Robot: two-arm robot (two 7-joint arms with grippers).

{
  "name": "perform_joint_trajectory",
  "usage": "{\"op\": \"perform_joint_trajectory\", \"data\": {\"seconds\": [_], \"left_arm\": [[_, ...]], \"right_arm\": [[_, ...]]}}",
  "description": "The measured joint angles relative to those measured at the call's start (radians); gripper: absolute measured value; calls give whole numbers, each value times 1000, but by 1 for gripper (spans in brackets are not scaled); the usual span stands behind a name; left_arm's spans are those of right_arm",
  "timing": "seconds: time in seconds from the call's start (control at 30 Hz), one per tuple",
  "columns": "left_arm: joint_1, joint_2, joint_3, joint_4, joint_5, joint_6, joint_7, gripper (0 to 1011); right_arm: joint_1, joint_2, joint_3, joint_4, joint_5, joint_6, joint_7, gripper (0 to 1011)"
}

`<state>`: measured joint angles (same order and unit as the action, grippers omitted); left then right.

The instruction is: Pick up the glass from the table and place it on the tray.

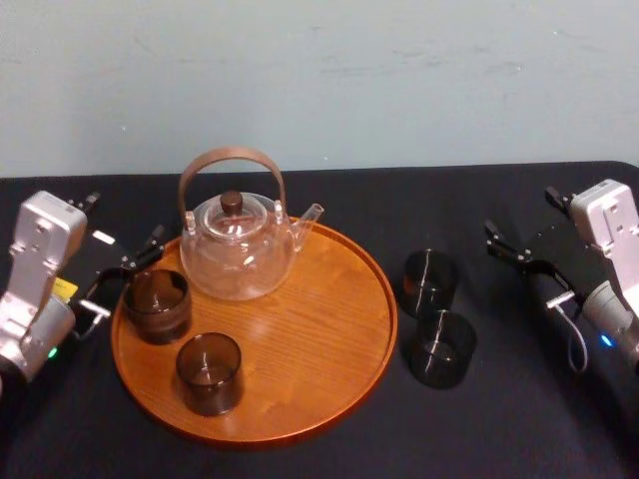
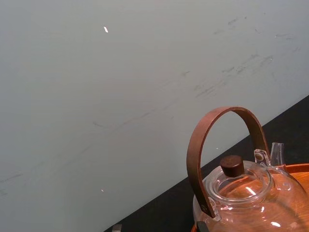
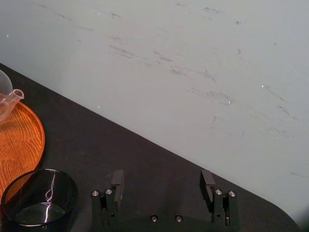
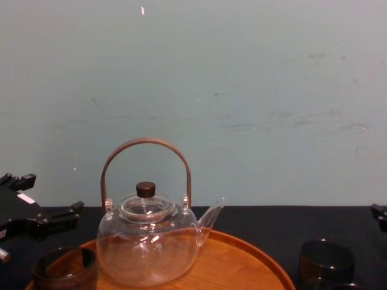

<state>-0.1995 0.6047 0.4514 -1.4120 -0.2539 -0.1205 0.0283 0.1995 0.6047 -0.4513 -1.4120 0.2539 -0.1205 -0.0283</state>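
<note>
The chest view's lower edge cuts off the tray [image 4: 236,266] and the left glass [image 4: 63,269].

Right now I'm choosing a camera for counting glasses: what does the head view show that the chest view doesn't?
Head, not chest: the front glass on the tray, and the tray's near rim. Chest, not head: a bright speck high on the wall. Both: the teapot, the tray, the rear tray glass beside the open left tool, and the farther table glass, which stands near the open right tool.
</note>
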Motion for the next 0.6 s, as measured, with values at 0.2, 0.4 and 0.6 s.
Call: {"op": "perform_joint_trajectory", "data": {"seconds": [0.2,0.4,0.6], "left_arm": [[0,0,0,0,0,0,0,1001],[0,0,0,0,0,0,0,1001],[0,0,0,0,0,0,0,1001]], "right_arm": [[0,0,0,0,0,0,0,1002],[-2,0,4,-1,1,0,15,1002],[-22,11,23,-29,23,14,64,1002]]}}
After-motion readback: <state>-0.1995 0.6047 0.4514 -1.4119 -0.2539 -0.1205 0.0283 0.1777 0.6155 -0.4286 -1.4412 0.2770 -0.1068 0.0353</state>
